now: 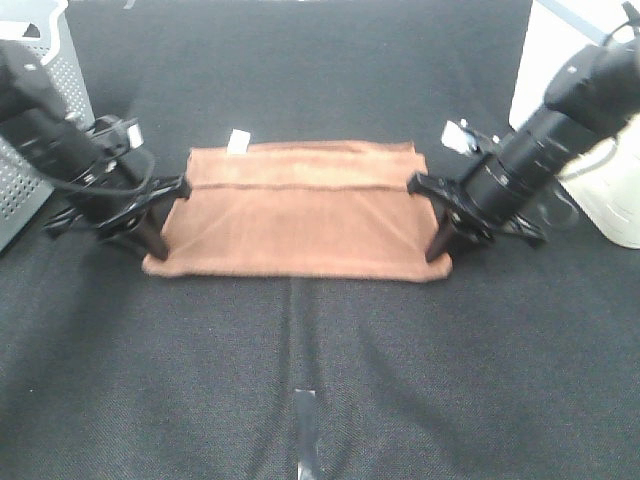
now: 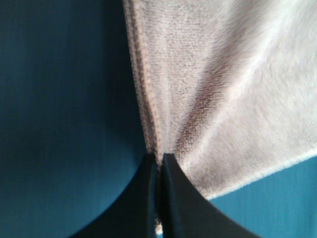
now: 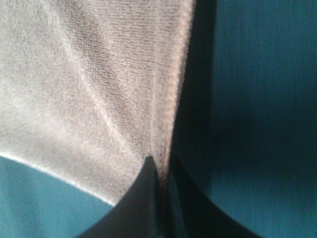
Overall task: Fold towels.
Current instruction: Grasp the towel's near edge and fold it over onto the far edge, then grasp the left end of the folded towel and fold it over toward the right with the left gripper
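The reddish-brown towel [image 1: 295, 215] lies spread on the dark table, partly folded, with a stitched edge running across it and a small white tag [image 1: 238, 141] at its far left corner. My left gripper [image 1: 168, 215] is shut on the towel's left edge; the left wrist view shows the fingers [image 2: 171, 198] pinching the cloth [image 2: 223, 84]. My right gripper [image 1: 430, 215] is shut on the towel's right edge; the right wrist view shows the fingers [image 3: 143, 198] pinching the cloth [image 3: 99, 79]. Both held edges are lifted a little.
A white perforated basket [image 1: 40, 130] stands at the far left. A white container [image 1: 600, 190] stands at the far right, behind the right arm. A strip of tape [image 1: 305, 420] marks the table's front middle.
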You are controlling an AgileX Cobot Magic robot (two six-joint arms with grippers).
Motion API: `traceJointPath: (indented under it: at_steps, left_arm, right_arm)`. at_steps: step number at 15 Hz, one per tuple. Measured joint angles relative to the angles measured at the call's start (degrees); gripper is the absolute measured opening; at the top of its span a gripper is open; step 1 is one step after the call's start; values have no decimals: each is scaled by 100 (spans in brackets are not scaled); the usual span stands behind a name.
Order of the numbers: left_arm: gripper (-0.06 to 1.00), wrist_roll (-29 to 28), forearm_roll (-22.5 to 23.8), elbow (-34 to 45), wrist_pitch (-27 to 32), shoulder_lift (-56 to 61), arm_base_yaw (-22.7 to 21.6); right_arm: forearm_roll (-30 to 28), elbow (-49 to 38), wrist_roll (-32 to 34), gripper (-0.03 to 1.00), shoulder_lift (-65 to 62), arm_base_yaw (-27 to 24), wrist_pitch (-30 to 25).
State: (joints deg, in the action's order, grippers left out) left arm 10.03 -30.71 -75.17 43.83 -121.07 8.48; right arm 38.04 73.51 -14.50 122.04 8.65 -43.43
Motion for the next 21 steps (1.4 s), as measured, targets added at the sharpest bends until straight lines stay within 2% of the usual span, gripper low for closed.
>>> traceJointPath:
  at_steps: [4,8,11,12,18,21]
  left_arm:
    - [0,155,0,1089,29,773,0]
    - [0,29,0,1020,-189,928,0]
    - [0,-212,103,327,-361,699,0]
    - [0,-212,103,327,-361,699,0]
    - [0,-539,286,-1925,-372,-573,0]
    - [0,-561,298,-2693,-372,-1209,0]
  right_arm:
    - [11,-1220,-166,2,-693,6,149]
    - [17,-928,-292,2,-796,6,149]
    - [-126,92,-166,2,-521,6,109]
    - [-126,92,-166,2,-521,6,109]
    - [-859,2595,493,2,705,6,-372]
    - [-1043,3220,716,2,1283,6,-435]
